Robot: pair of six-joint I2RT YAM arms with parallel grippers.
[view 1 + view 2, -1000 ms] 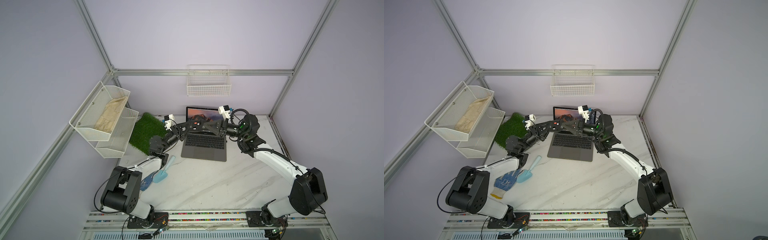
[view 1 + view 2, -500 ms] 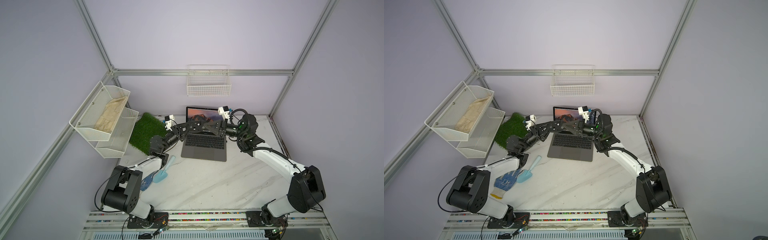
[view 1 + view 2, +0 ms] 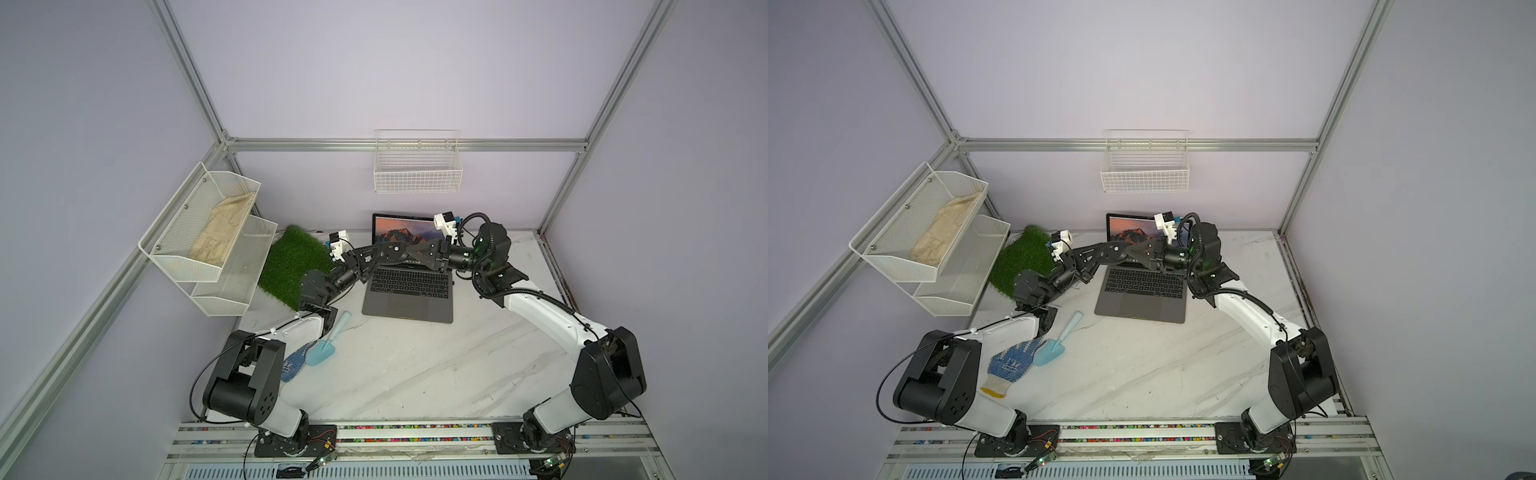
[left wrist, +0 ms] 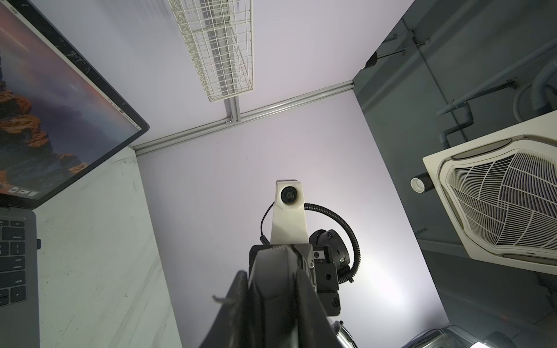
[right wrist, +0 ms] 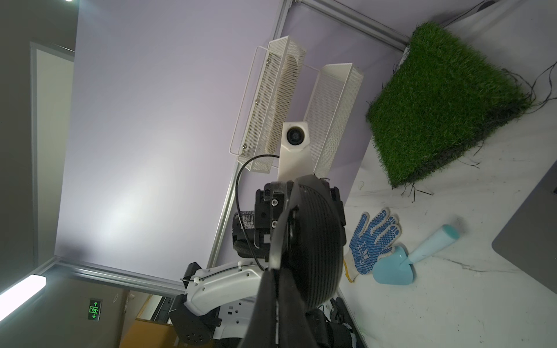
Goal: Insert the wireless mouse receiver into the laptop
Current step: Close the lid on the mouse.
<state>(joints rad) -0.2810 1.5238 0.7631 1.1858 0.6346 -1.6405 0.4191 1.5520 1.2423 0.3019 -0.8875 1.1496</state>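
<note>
1. Laptop (image 3: 407, 309) (image 3: 1140, 305): stands open at the rear of the white marbled surface (image 3: 415, 374), with an orange mountain picture on its screen.
2. Receiver (image 4: 38, 243): in the left wrist view, a tiny dark stub juts from the laptop's right side edge, level with the rear key rows. It is well apart from both grippers.
3. Left gripper (image 3: 381, 248): hangs above the laptop's hinge line in both top views. Its jaws are clamped around a black mouse (image 5: 316, 241).
4. Right gripper (image 3: 417, 252): meets the left gripper tip to tip, jaws pressed together, tips at the mouse. Whether they pinch anything cannot be told.
5. A light-blue trowel (image 3: 321, 355) and a blue-dotted glove (image 3: 1011, 363) lie touching, left of the laptop. A grass mat (image 3: 293, 262) sits at the rear left.
</note>
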